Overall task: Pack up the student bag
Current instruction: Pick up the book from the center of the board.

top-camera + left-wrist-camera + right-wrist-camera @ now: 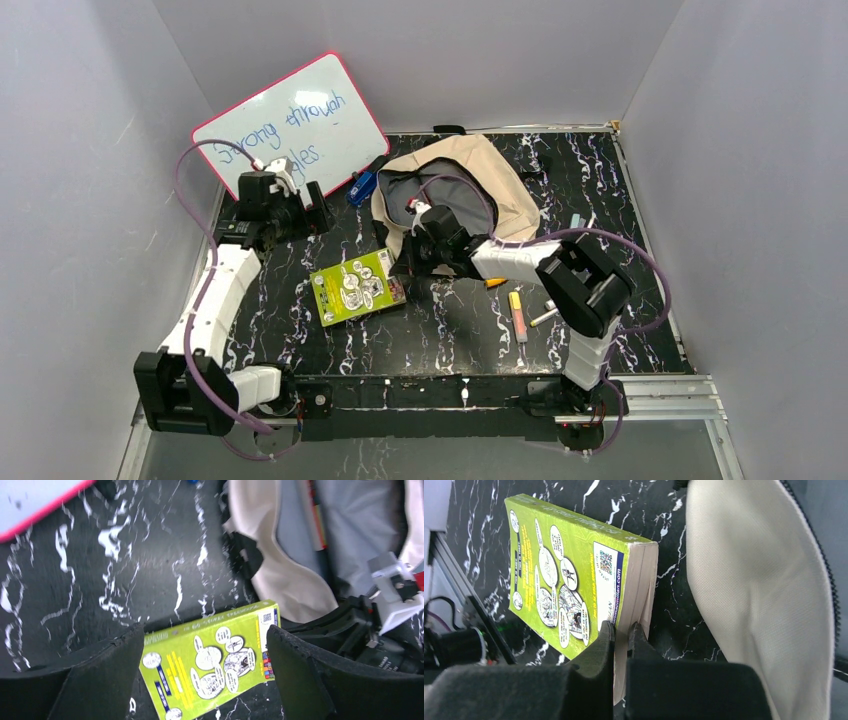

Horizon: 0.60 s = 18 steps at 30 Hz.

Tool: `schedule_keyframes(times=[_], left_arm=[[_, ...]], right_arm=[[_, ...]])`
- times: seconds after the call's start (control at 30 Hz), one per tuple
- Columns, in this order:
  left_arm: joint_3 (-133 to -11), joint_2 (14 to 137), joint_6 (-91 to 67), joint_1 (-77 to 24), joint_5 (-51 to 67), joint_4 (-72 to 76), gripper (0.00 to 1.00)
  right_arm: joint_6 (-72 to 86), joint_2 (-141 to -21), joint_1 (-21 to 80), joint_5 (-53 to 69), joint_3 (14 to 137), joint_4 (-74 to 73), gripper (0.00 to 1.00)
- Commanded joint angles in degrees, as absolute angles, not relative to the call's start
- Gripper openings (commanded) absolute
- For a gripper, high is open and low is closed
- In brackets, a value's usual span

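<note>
The green book (358, 286), at the centre of the top view beside the student bag (480, 170), is pinched at its edge by the right tool (620, 635), while the left tool (204, 633) is spread wide above it.

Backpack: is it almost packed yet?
Not nearly. The backpack lies open, and a pen-like thing seems to be inside. Right now the right tool pinches the green book beside it. Left on the table: a yellow marker, a silver pen and a blue thing.
</note>
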State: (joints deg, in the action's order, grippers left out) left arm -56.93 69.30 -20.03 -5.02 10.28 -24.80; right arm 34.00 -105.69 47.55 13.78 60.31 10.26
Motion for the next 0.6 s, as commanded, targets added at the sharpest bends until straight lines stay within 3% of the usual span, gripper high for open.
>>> schedule_keyframes(times=[0.0,0.3,0.57], left_arm=[[-59.36,66.61,-10.22,-5.27,17.4,-24.82,0.89],[-51.72,61.33,-0.27,-5.27,43.86,-18.1,0.85],[-47.23,59.77,3.96,-6.47,47.26,-14.26,0.84]], right_arm=[[21.13,-99.5,47.82,14.87,56.87,20.53,0.0],[9.76,-89.83,47.66,16.7,44.89,36.18,0.0],[5.48,-86.33,47.57,21.31,43.91,35.84,0.0]])
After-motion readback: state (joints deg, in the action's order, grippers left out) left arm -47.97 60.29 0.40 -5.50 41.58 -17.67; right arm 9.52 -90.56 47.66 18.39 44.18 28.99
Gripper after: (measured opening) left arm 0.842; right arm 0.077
